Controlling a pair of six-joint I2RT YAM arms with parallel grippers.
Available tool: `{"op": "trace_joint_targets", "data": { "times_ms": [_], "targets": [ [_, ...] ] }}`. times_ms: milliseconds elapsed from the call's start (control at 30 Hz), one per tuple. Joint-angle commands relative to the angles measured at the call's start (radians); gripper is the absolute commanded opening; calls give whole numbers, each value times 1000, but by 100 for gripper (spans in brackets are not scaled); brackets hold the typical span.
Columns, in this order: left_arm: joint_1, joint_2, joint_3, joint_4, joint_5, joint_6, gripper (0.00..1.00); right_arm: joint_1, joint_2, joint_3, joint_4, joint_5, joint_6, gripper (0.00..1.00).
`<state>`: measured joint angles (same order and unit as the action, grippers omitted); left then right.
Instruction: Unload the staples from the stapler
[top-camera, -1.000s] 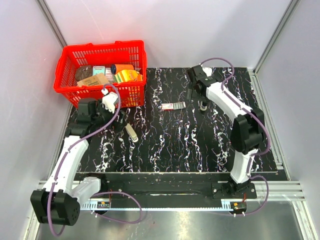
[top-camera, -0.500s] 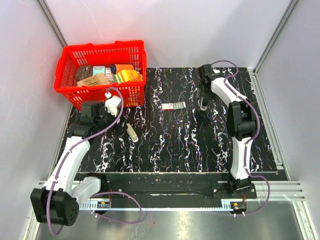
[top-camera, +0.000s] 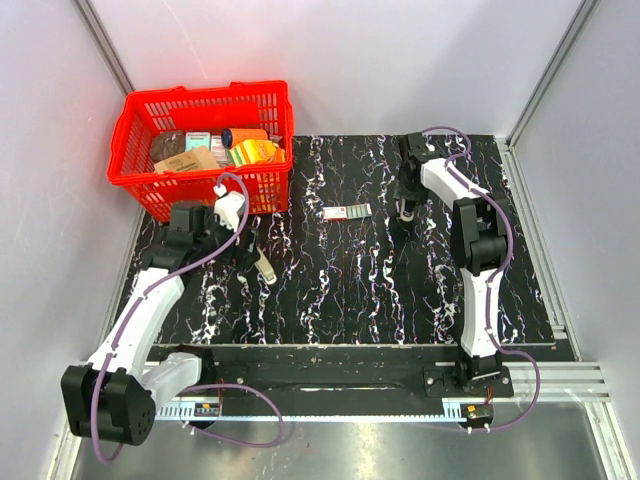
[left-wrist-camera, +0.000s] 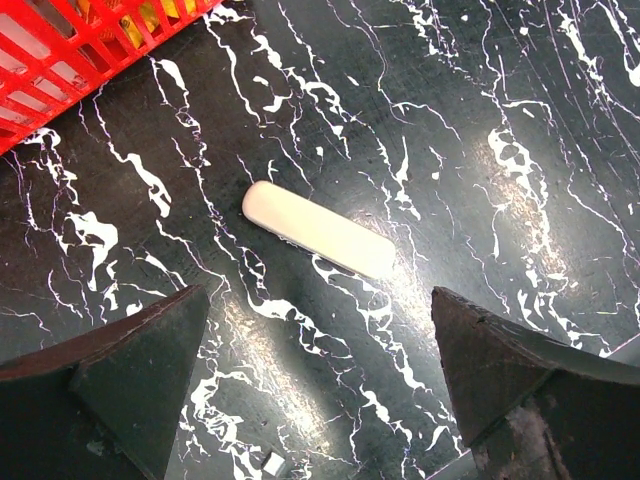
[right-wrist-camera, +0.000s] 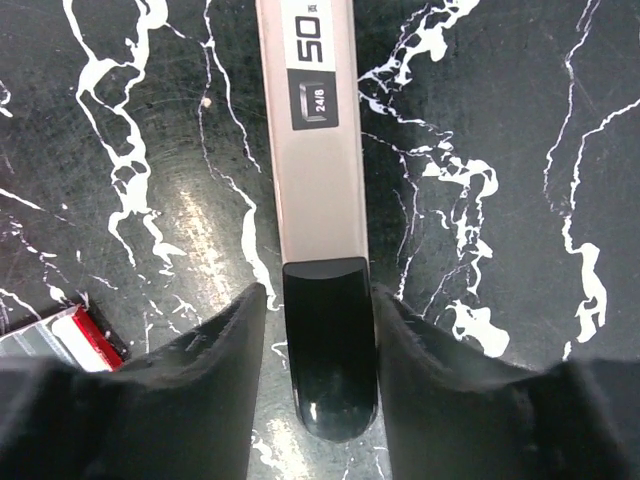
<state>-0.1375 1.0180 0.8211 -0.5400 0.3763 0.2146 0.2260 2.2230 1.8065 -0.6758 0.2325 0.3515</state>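
white enclosure walls surround a black, white-veined table (top-camera: 350, 285).

1. basket (top-camera: 210, 90): red plastic, at the far left corner of the table. it contains packets and boxes.
2. stapler (right-wrist-camera: 320, 170): lies flat near the far edge, right of centre. the body is silver with a black end cap. printed marks read "50" and "24/6". in the top view the right arm covers most of it.
3. box (top-camera: 347, 212): small, red and white, flat on the table. it lies left of the stapler, apart from it, about midway along the far half.
4. bar (left-wrist-camera: 318, 230): cream, rounded ends, flat on the table near the left edge, in front of the basket.

right gripper (right-wrist-camera: 320, 300): lowered over the stapler. the fingers (right-wrist-camera: 215, 350) straddle the black end cap. the right finger sits against the cap; a thin strip of table shows between the left finger and the cap. whether the claw is clenched on the stapler cannot be told.

left gripper (left-wrist-camera: 315, 300): released, jaws spread wide. it hangs over the table with the bar lying between and beyond the fingertips. nothing is held.
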Motion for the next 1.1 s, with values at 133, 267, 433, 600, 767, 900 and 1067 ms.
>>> {"op": "trace_joint_targets", "data": {
  "times_ms": [133, 267, 433, 600, 767, 900, 1067],
  "targets": [
    [-36, -12, 41, 28, -53, 22, 94, -4, -29, -22, 48, -21, -8, 24],
    [-54, -35, 53, 26, -51, 32, 84, -4, -80, -74, 51, -56, 33, 18],
    [-109, -52, 113, -3, -57, 0, 99, 39, -265, -286, 126, -110, 99, 9],
    [-143, -18, 199, -64, -36, -14, 99, 151, -465, -473, 153, -79, 130, 7],
    [-143, 129, 312, -149, -86, -31, 99, 272, -653, -691, 202, -94, 234, 4],
    [-113, 166, 294, -143, 79, -21, 99, 352, -790, -826, 265, -114, 320, 4],
    [-132, 106, 245, -22, 145, -75, 99, 441, -898, -900, 370, -128, 366, 5]
  ]
}}
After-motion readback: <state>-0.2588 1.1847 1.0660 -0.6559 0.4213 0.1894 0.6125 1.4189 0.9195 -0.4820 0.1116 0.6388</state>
